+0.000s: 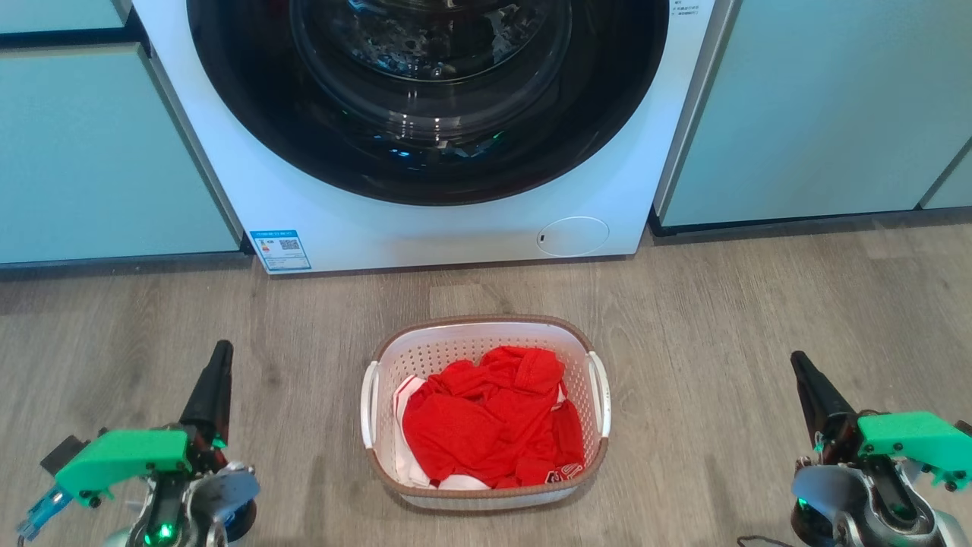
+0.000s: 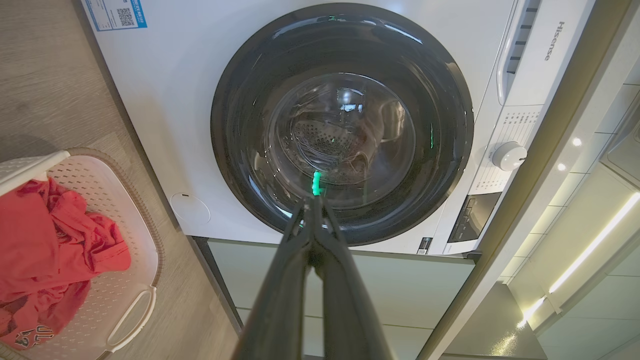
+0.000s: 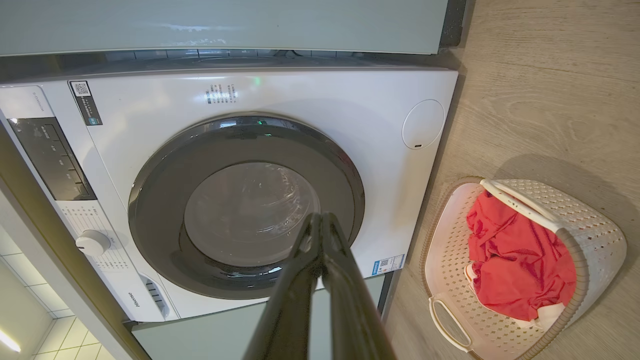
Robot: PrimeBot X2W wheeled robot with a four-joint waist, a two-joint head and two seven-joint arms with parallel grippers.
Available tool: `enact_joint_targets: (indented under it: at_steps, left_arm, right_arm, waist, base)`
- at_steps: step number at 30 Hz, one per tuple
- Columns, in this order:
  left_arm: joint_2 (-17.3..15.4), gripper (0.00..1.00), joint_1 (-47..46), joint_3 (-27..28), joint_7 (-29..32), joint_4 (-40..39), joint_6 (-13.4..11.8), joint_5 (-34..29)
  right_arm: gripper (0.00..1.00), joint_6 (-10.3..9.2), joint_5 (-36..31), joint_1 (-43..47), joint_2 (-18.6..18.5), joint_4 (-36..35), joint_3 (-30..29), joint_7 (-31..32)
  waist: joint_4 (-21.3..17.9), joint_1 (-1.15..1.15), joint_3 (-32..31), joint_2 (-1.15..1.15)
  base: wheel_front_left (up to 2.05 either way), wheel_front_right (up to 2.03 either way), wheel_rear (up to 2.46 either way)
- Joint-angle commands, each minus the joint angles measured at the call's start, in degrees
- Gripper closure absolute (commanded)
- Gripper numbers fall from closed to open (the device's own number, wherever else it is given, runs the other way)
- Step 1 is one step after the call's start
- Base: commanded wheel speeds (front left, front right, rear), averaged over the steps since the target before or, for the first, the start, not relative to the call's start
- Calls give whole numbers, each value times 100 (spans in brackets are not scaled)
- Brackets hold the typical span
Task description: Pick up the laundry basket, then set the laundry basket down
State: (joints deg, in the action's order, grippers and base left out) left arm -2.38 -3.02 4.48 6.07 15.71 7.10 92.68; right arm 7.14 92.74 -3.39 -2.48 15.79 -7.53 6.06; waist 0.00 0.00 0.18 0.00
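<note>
white washing machine (image 1: 471,220) with a dark round door takes up the back, pale cabinets (image 1: 91,152) either side. wood-look floor (image 1: 721,342) in front. laundry basket (image 1: 425,353) sits on the floor just before the machine, midway between the two arms, red clothes (image 1: 486,418) heaped inside. left gripper (image 1: 222,353) and right gripper (image 1: 797,363) are both pinched fully shut, holding nothing, well apart from the basket's side handles (image 1: 370,403). nothing done yet, i'd say: reach, grasp, lift and set-down all remain.
</note>
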Motion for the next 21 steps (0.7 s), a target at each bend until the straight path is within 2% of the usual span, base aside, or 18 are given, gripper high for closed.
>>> enact_joint_targets:
  at_steps: [1, 21]
  left_arm:
    - [-50, 100, -316, 202, 40, -168, 39, -49]
    - [-50, 100, -316, 202, 40, -168, 39, -49]
  right_arm:
    - [100, 35, -56, -280, -40, -177, 103, 41]
    - [100, 35, -56, -280, -40, -177, 103, 41]
  waist:
    - [0, 0, 0, 0]
    - [0, 0, 0, 0]
  base:
    - [0, 0, 0]
    - [0, 0, 0]
